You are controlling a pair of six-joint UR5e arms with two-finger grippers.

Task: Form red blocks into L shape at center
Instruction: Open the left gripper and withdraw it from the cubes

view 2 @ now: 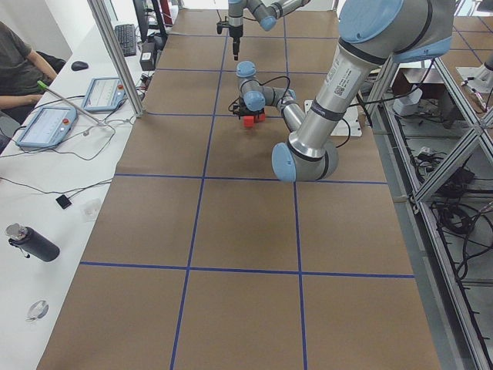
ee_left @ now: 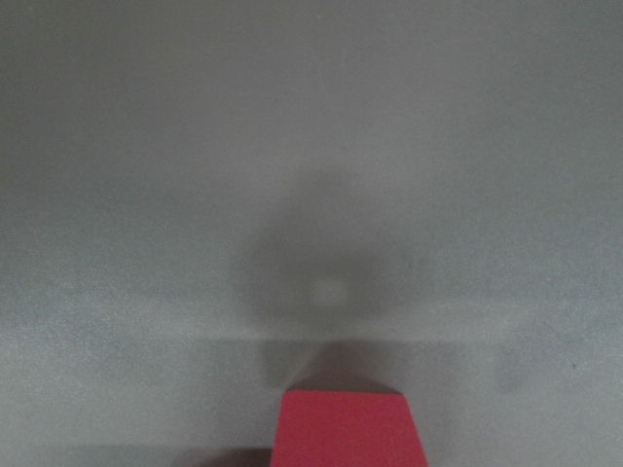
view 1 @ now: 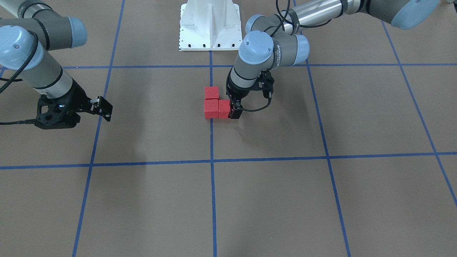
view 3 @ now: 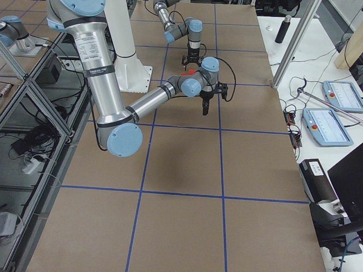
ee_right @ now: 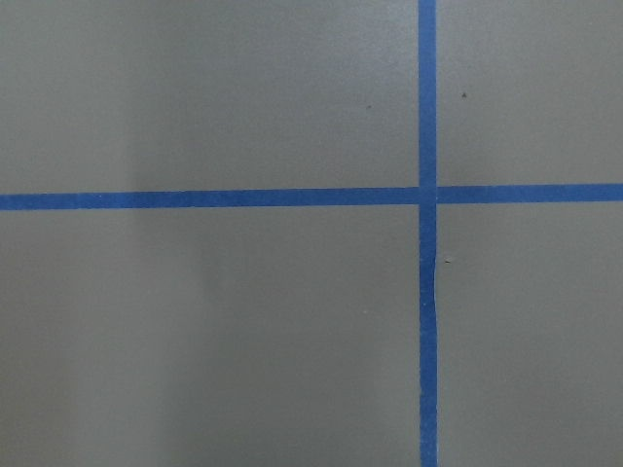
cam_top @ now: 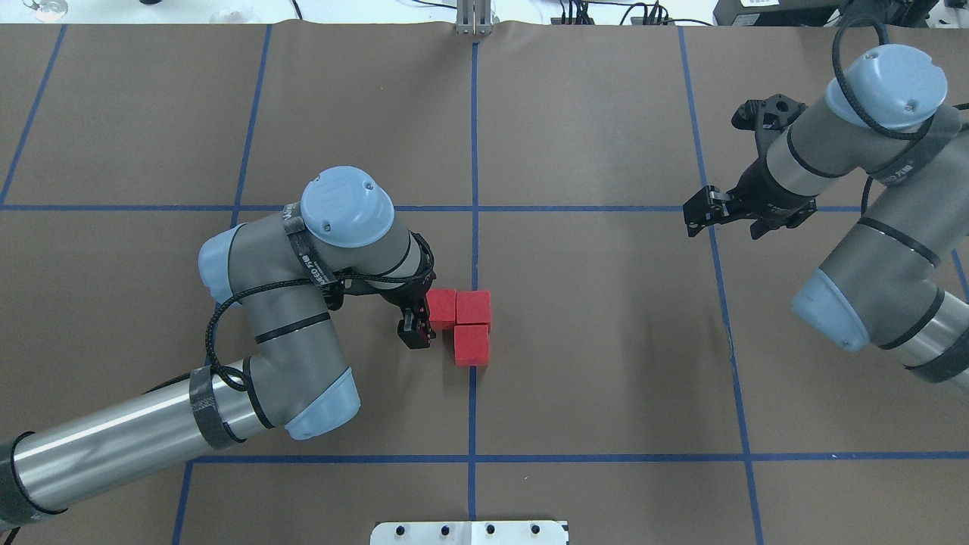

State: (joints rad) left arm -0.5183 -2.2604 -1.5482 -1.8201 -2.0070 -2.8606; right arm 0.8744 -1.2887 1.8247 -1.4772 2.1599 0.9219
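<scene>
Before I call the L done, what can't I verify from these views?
Left end effector clearance from the end red block: its own body hides the gap, overhead and front.
Left wrist view: blurred, a red block cut off at the bottom edge.
Side views: blocks too small to judge gaps.

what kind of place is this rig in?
Looks like a robotics lab cell: paper-covered table gridded in blue tape, a side bench with control tablets and a seated person.

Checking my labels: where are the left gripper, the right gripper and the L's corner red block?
left gripper (cam_top: 419,318), overhead view, between its fingertips.
right gripper (cam_top: 695,214), overhead view, between its fingertips.
corner red block (cam_top: 473,309), overhead view, middle of its top face.
</scene>
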